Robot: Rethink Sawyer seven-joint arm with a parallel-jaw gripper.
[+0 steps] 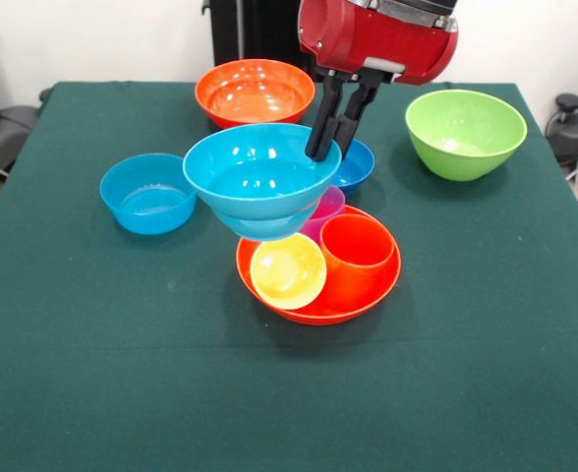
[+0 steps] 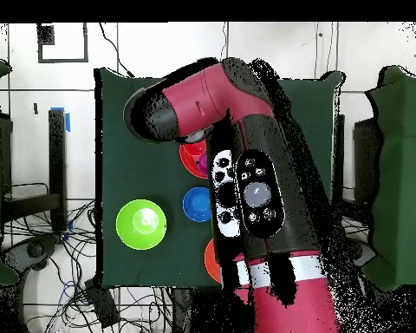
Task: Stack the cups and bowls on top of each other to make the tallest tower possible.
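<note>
Claw (image 1: 329, 138) fingers are pinched on the far rim of a light blue bowl (image 1: 260, 172), which hangs about level above the counter (image 1: 92, 354) with its open side up. A second light blue rim shows just beneath it, so another bowl seems nested under the first, though I cannot tell that for sure. The red arm (image 1: 377, 34) comes down from the top of the front view; in the overhead view the arm (image 2: 246, 173) covers most of the middle of the counter (image 2: 116, 130).

Just below and in front of the held bowl sits a large orange bowl (image 1: 363, 300) on the green cloth. Inside it lie a yellow cup (image 1: 288, 271), tipped with its mouth toward the camera, an orange cup (image 1: 357, 251) beside it, and a purple cup (image 1: 325, 208) behind them, partly hidden by the held bowl.

Behind the claw, a small dark blue bowl (image 1: 356, 165) stands on the counter. Farther back rests another orange bowl (image 1: 255, 91). A lime green bowl (image 1: 465, 133) stands well apart at one side, and a separate light blue bowl (image 1: 148, 193) stands upright at the other side.
</note>
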